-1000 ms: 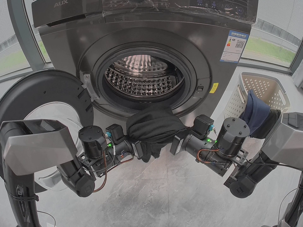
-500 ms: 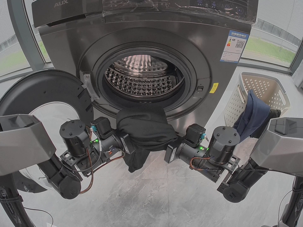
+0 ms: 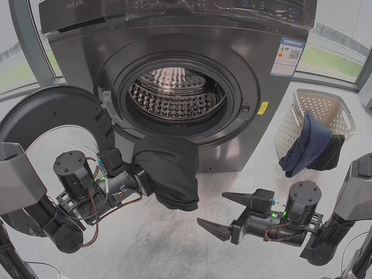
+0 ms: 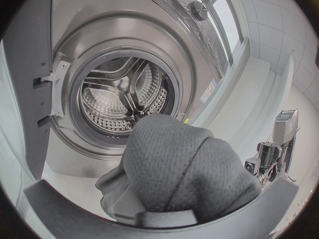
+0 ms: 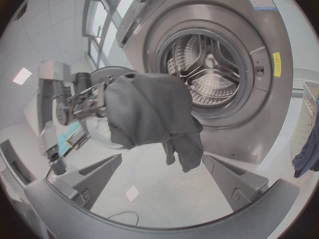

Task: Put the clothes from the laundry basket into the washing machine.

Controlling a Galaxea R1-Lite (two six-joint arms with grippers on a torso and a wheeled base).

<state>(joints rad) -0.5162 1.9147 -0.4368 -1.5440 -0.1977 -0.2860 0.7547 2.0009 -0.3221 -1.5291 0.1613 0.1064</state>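
My left gripper (image 3: 147, 183) held the black garment (image 3: 170, 165), nearly closed on it; my right gripper (image 3: 210, 208) gaped wide.

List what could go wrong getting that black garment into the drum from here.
1. Only the left gripper holds the black garment; the right pincer is open, lower and apart, so it may slide to the floor.
2. Its loose end hangs below the drum opening's lower rim and may snag there, staying partly outside.
3. The open door sits close beside the left arm, which could bump it.
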